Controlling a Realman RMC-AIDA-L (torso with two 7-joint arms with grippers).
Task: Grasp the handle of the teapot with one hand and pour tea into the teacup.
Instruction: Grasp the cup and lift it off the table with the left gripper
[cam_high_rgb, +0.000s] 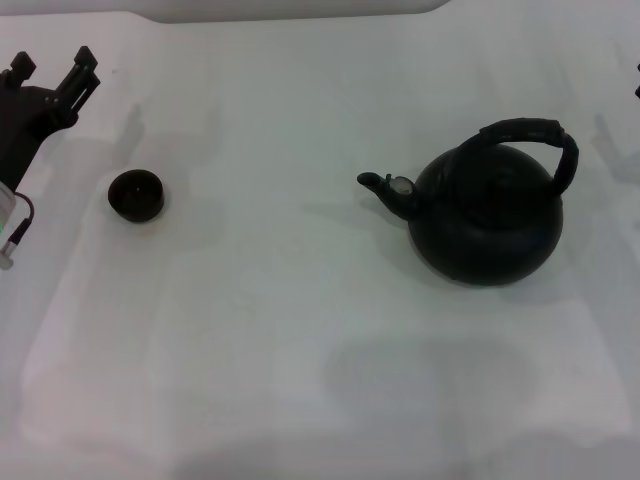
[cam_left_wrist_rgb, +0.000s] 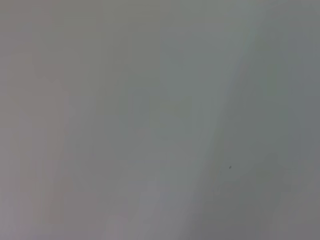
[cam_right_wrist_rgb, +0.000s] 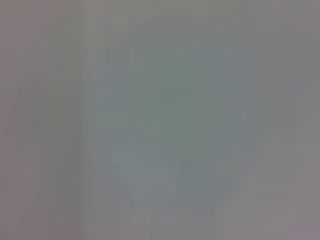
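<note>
The matte black teapot (cam_high_rgb: 490, 220) stands upright on the white table (cam_high_rgb: 300, 330), right of centre. Its short spout (cam_high_rgb: 385, 190) points left toward the teacup (cam_high_rgb: 135, 195). The thick black arched handle (cam_high_rgb: 530, 135) spans the pot's top, and nothing holds it. The teacup is small, low and black, and sits at the left. My left gripper (cam_high_rgb: 52, 68) hovers at the far left, behind and left of the cup, open and empty. Only a dark sliver of my right gripper (cam_high_rgb: 637, 82) shows at the right edge, well clear of the teapot. Both wrist views show only blank pale surface.
The white cloth-covered table runs across the whole head view. A wide bare stretch lies between cup and teapot and toward the front edge. A cable (cam_high_rgb: 12, 235) hangs from the left arm at the left edge.
</note>
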